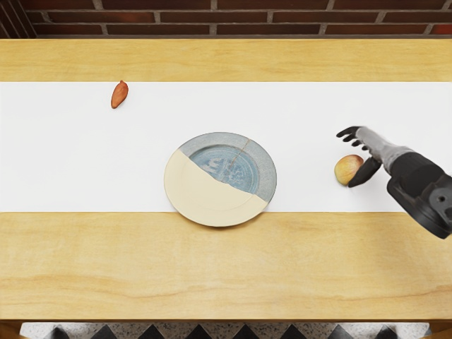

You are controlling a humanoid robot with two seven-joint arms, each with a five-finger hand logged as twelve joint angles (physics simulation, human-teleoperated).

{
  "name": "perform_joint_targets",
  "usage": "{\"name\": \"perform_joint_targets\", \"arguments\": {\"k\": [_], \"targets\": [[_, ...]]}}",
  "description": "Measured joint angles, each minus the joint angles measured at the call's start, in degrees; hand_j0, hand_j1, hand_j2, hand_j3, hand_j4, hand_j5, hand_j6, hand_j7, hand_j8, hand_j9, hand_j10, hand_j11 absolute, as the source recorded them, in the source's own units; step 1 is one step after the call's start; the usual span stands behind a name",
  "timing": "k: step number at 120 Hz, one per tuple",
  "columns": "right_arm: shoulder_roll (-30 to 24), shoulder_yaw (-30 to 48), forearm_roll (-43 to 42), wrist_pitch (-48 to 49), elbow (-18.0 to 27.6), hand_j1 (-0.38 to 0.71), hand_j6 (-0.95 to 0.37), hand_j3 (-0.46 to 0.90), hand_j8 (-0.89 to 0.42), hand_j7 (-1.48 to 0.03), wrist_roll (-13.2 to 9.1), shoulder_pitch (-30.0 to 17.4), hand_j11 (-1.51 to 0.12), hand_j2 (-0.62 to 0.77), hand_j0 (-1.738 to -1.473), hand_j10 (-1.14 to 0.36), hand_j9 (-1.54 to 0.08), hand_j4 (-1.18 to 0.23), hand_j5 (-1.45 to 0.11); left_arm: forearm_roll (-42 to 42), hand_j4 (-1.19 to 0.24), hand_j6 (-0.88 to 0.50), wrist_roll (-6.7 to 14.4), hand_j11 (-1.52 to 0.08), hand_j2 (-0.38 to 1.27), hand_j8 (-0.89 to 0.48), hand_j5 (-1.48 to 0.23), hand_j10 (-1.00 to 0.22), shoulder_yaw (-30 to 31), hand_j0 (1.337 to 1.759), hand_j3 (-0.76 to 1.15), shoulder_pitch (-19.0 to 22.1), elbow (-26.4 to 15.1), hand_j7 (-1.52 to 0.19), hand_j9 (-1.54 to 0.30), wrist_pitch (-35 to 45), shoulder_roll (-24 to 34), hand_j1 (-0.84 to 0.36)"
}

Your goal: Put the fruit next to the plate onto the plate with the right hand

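Right hand spread open beside the fruit, nothing grasped.
The dark fingers are splayed and hold nothing, with the thumb reaching down along the right side of the round yellow-red fruit; the right hand sits just right of it, its arm entering from the right edge. The fruit lies on the white runner, well right of the blue-and-cream plate. A reddish-orange item lies far left.

Bright, even, soft overhead light; faint shadows, sharp throughout.
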Motion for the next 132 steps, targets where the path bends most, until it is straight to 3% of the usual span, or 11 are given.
{"name": "perform_joint_targets", "arguments": {"k": [45,79,132], "targets": [[0.02,-1.70,0.05,0.13,-0.73,0.14,-0.42,0.00,-0.38,-0.54,-0.02,-0.04,-0.55,-0.12,-1.656,-0.41,-0.55,-0.41,-0.55,0.00,-0.01,-0.01,0.00,-0.01,0.00,-0.01,-0.01,-0.01,0.00,1.658,0.00,0.00,0.00,-0.01,-0.01,0.00,0.00,0.34],[0.01,-2.07,1.74,1.09,-0.22,0.18,-0.43,0.00,-0.38,-0.68,0.02,0.97,-0.70,0.13,-1.656,-0.50,-0.69,-0.52,-0.69,0.00,-0.01,-0.01,0.01,-0.01,0.00,-0.01,-0.01,-0.01,0.00,1.658,0.00,0.00,0.00,-0.01,-0.01,0.00,0.00,0.34],[-0.07,-1.27,9.68,3.95,3.38,0.17,-0.41,0.00,-0.37,-0.78,0.02,3.81,-0.81,0.19,-1.656,-0.51,-0.81,-0.59,-0.80,0.00,-0.01,-0.01,0.00,-0.01,0.00,-0.01,-0.01,-0.01,0.00,1.658,0.00,0.00,0.00,-0.01,-0.01,0.00,0.00,0.34]]}}
